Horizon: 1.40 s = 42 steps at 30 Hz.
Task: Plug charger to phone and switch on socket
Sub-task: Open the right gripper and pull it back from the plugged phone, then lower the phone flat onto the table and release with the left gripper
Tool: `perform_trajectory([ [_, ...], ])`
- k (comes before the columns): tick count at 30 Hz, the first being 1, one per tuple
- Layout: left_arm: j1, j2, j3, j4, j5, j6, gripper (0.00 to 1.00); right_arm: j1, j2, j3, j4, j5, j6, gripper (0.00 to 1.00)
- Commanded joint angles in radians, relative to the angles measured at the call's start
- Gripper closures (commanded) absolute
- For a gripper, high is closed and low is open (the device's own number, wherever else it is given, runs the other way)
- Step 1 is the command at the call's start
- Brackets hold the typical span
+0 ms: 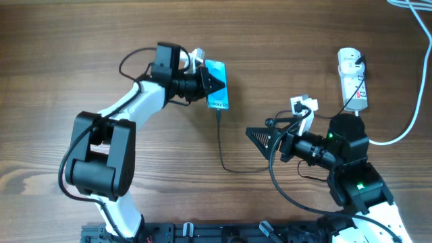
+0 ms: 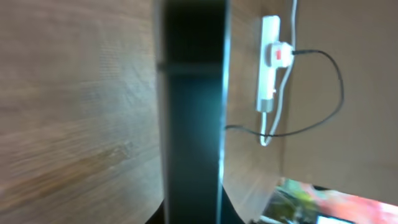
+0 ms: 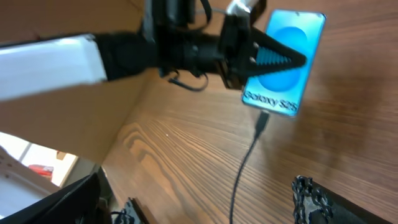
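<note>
With the left end effector [image 1: 220,84], grip closed, over the teal-screened phone [image 3: 283,90], the wide-open right end effector [image 1: 253,135] should seat the thin black cable [image 1: 223,145] squarely.

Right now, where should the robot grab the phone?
Probably by its front and back faces, coming in from the left long side. The phone is held up off the table, screen up, so the front and back faces offer a pinch. Stay off the near short end, where the charger meets it.

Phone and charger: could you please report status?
Right fingers open, empty. Left fingers across blue-screened rectangular phone, grip closed. Thin black charger cable: connector at phone's Galaxy end, seating unclear. No obstruction.
</note>
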Motion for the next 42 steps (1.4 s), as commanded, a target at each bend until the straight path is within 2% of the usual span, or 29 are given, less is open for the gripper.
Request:
perform_trajectory([
  [1,-0.006,0.033,0.076,-0.037,-0.066,0.115,0.96,0.001,0.004,0.005,-0.009,0.022,-0.035,0.00],
  [11,-0.006,0.159,0.085,-0.055,-0.069,0.107,0.96,0.001,0.004,0.005,-0.027,0.022,-0.042,0.00],
  [20,-0.006,0.190,0.085,-0.106,-0.156,0.104,0.95,0.001,0.004,0.005,-0.031,0.022,-0.042,0.00],
  [26,-0.006,0.190,0.085,-0.151,-0.220,0.100,0.64,0.000,0.004,0.005,-0.031,0.022,-0.042,0.00],
  [29,-0.006,0.190,0.085,-0.180,-0.255,0.100,0.53,0.000,0.004,0.005,-0.031,0.022,-0.042,0.00],
  [34,-0.006,0.190,0.085,-0.216,-0.298,0.100,0.19,0.001,0.004,0.005,-0.031,0.022,-0.041,0.01],
  [38,-0.006,0.190,0.085,-0.260,-0.358,0.100,0.03,0.001,0.004,0.005,-0.032,0.021,-0.041,0.00],
  [42,-0.006,0.190,0.085,-0.321,-0.451,0.100,0.00,0.001,0.004,0.005,-0.035,0.022,-0.042,0.00],
])
